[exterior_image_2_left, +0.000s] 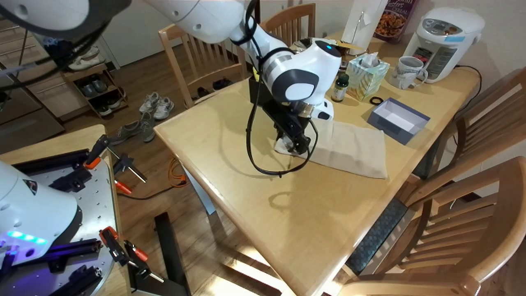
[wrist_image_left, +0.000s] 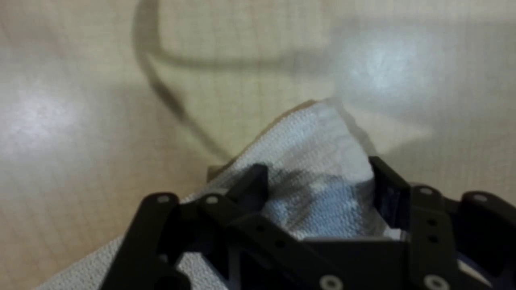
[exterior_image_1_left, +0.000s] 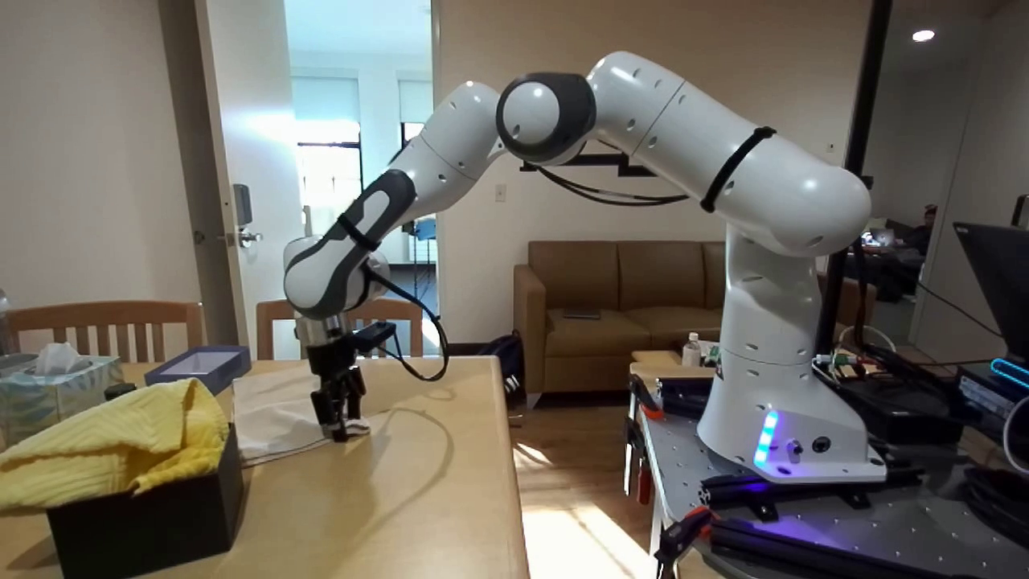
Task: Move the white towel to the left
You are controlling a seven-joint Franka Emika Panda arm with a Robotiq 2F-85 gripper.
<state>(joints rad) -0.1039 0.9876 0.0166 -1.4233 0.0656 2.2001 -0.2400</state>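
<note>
The white towel point(exterior_image_1_left: 273, 422) lies mostly flat on the wooden table; it also shows in an exterior view point(exterior_image_2_left: 351, 150), extending away from the gripper. Its near corner point(wrist_image_left: 318, 137) is wrinkled and raised in the wrist view. My gripper point(wrist_image_left: 318, 193) is down at this corner with its fingers apart, one on each side of a fold of towel. The right-hand finger in the wrist view touches the fold's edge; the left-hand finger stands over the cloth. In both exterior views the gripper point(exterior_image_1_left: 343, 425) point(exterior_image_2_left: 294, 144) is low at the tabletop, and its fingertips are partly hidden.
A black box point(exterior_image_1_left: 153, 515) holding a yellow cloth point(exterior_image_1_left: 120, 438) stands beside the towel. An open blue-grey box point(exterior_image_2_left: 397, 119), a tissue box point(exterior_image_2_left: 367, 76), a small bottle point(exterior_image_2_left: 340, 87) and a mug point(exterior_image_2_left: 408, 72) stand farther along the table point(exterior_image_2_left: 263, 205). Chairs point(exterior_image_2_left: 468, 230) line its edge.
</note>
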